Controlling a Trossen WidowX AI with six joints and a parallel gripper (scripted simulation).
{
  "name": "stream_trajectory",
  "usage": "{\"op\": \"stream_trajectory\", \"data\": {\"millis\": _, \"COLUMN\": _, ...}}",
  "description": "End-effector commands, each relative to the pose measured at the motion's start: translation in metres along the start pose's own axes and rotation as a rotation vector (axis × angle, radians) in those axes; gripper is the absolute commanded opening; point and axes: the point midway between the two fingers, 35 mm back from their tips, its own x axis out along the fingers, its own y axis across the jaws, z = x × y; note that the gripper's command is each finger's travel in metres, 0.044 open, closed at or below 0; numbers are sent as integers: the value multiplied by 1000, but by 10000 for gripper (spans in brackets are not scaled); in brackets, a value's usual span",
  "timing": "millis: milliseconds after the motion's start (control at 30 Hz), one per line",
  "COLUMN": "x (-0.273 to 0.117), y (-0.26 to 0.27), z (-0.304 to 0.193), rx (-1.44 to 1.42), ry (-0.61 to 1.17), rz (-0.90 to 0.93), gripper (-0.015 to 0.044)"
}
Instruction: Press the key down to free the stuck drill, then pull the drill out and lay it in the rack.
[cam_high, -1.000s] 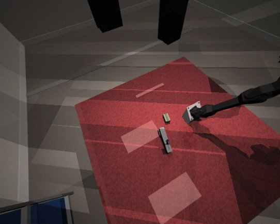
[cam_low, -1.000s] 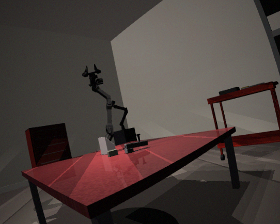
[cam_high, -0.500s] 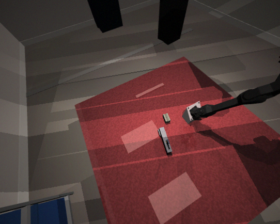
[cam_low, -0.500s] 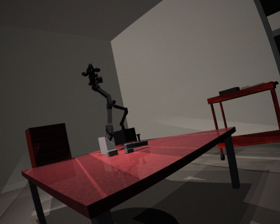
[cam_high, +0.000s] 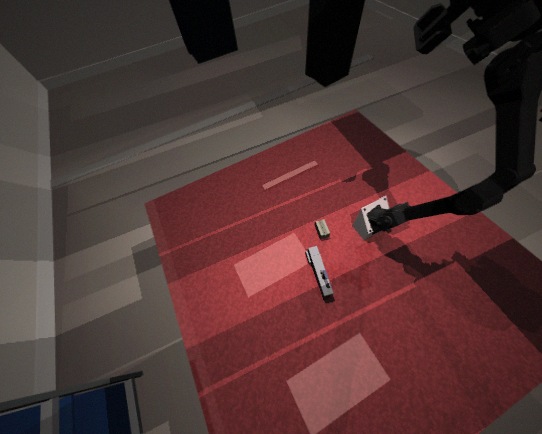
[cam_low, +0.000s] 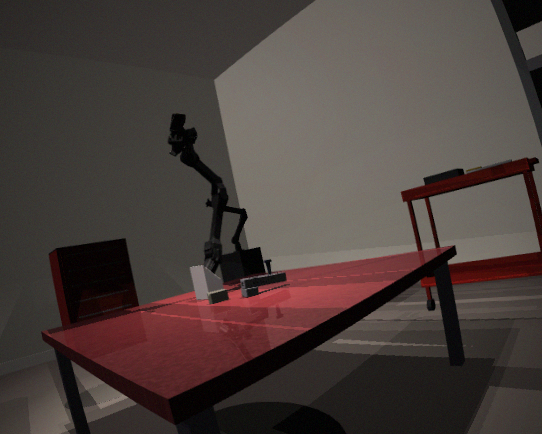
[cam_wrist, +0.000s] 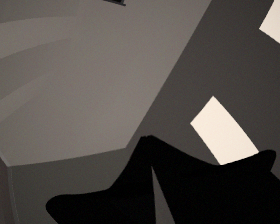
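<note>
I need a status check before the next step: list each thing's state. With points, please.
Gripper (cam_high: 431, 30) (cam_low: 178, 119) (cam_wrist: 146, 141): shut, empty
Arm (cam_high: 512, 110) (cam_low: 217, 210): raised
Long grey block (cam_high: 320, 270) (cam_low: 265, 280): lying on the table (cam_high: 240, 360) (cam_low: 150, 355)
Small pale block (cam_high: 322, 228) (cam_low: 218, 297): on the table
Black peg (cam_low: 268, 267): upright
Red cart (cam_low: 470, 181): standing, top loaded

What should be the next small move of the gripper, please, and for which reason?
Probably swing the gripper down toward the long grey fixture, keeping its fingers together. It is raised well above the table, shut and holding nothing, a shape that seems fit for pressing. Which part is the key, I cannot tell.
</note>
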Motion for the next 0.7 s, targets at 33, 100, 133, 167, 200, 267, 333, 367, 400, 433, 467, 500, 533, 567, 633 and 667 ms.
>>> {"op": "stream_trajectory", "data": {"millis": 33, "x": 40, "y": 57, "z": 29, "rx": 233, "ry": -36, "rz": 138, "gripper": 0}}
{"op": "stream_trajectory", "data": {"millis": 100, "x": 56, "y": 86, "z": 45, "rx": 337, "ry": -45, "rz": 211, "gripper": 0}}
{"op": "stream_trajectory", "data": {"millis": 133, "x": 63, "y": 100, "z": 53, "rx": 388, "ry": -48, "rz": 250, "gripper": 0}}
{"op": "stream_trajectory", "data": {"millis": 167, "x": 69, "y": 115, "z": 62, "rx": 437, "ry": -50, "rz": 289, "gripper": 0}}
{"op": "stream_trajectory", "data": {"millis": 200, "x": 75, "y": 130, "z": 71, "rx": 485, "ry": -49, "rz": 330, "gripper": 0}}
{"op": "stream_trajectory", "data": {"millis": 267, "x": 84, "y": 160, "z": 90, "rx": 578, "ry": -45, "rz": 414, "gripper": 0}}
{"op": "stream_trajectory", "data": {"millis": 333, "x": 90, "y": 190, "z": 110, "rx": 666, "ry": -34, "rz": 502, "gripper": 0}}
{"op": "stream_trajectory", "data": {"millis": 367, "x": 92, "y": 206, "z": 121, "rx": 708, "ry": -26, "rz": 547, "gripper": 0}}
{"op": "stream_trajectory", "data": {"millis": 400, "x": 93, "y": 221, "z": 132, "rx": 748, "ry": -17, "rz": 593, "gripper": 0}}
{"op": "stream_trajectory", "data": {"millis": 433, "x": 94, "y": 235, "z": 142, "rx": 787, "ry": -5, "rz": 640, "gripper": 0}}
{"op": "stream_trajectory", "data": {"millis": 467, "x": 93, "y": 250, "z": 153, "rx": 824, "ry": 8, "rz": 687, "gripper": 0}}
{"op": "stream_trajectory", "data": {"millis": 500, "x": 92, "y": 265, "z": 164, "rx": 860, "ry": 23, "rz": 735, "gripper": 0}}
{"op": "stream_trajectory", "data": {"millis": 533, "x": 90, "y": 279, "z": 175, "rx": 894, "ry": 39, "rz": 783, "gripper": 0}}
{"op": "stream_trajectory", "data": {"millis": 567, "x": 87, "y": 294, "z": 186, "rx": 926, "ry": 58, "rz": 831, "gripper": 0}}
{"op": "stream_trajectory", "data": {"millis": 633, "x": 79, "y": 321, "z": 207, "rx": 984, "ry": 105, "rz": 924, "gripper": 0}}
{"op": "stream_trajectory", "data": {"millis": 667, "x": 74, "y": 335, "z": 218, "rx": 1010, "ry": 131, "rz": 971, "gripper": 0}}
